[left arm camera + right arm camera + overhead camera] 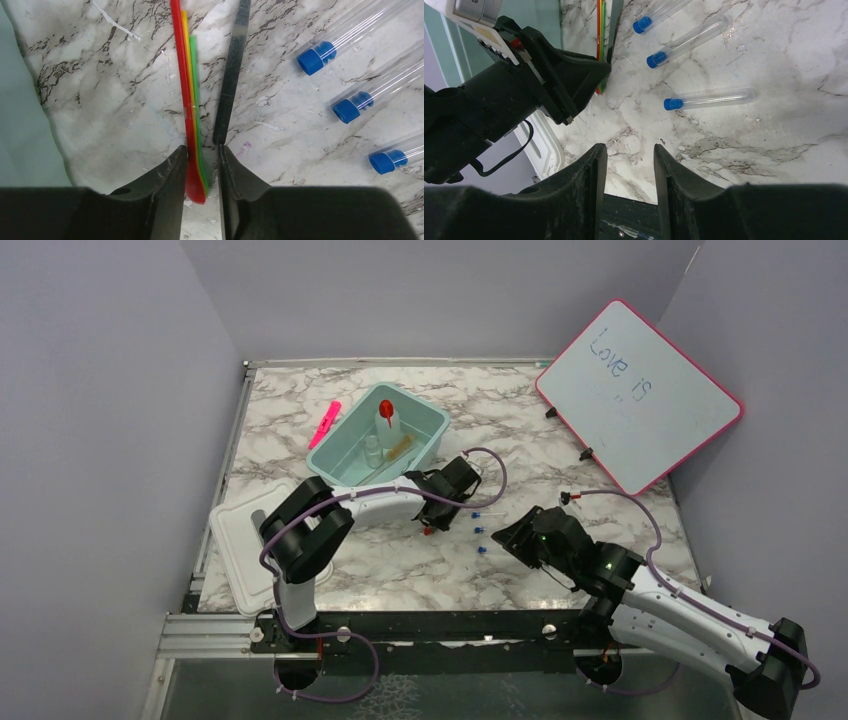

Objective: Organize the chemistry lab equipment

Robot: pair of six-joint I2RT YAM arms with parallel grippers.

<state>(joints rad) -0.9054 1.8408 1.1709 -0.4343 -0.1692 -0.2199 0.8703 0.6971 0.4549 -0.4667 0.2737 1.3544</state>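
Straddling, left gripper [202,150]: fingers parted, not clenched, one on each side of coloured set [191,100]
Coloured set: flat on marble table [125,100], red end between fingers, against the finger nearest teal tub [20,125]
Dark metal tool [231,75]: tip just ahead of the other fingertip
Blue-capped tubes [316,55]: beyond that finger, apart
Right gripper [629,147]: fingers released, nothing between; three tubes ahead, apart

— How's the light?
— Bright and even, from above. The marble tabletop [400,570] shows only soft, faint shadows under the arms.
— Any glare?
— Just thin bright streaks along the blue-capped tubes [350,107].
— Focus?
— The overhead view is sharp throughout. In both wrist views the tabletop is crisp, but the bottom strip goes nearly black and lines splay toward the edges.
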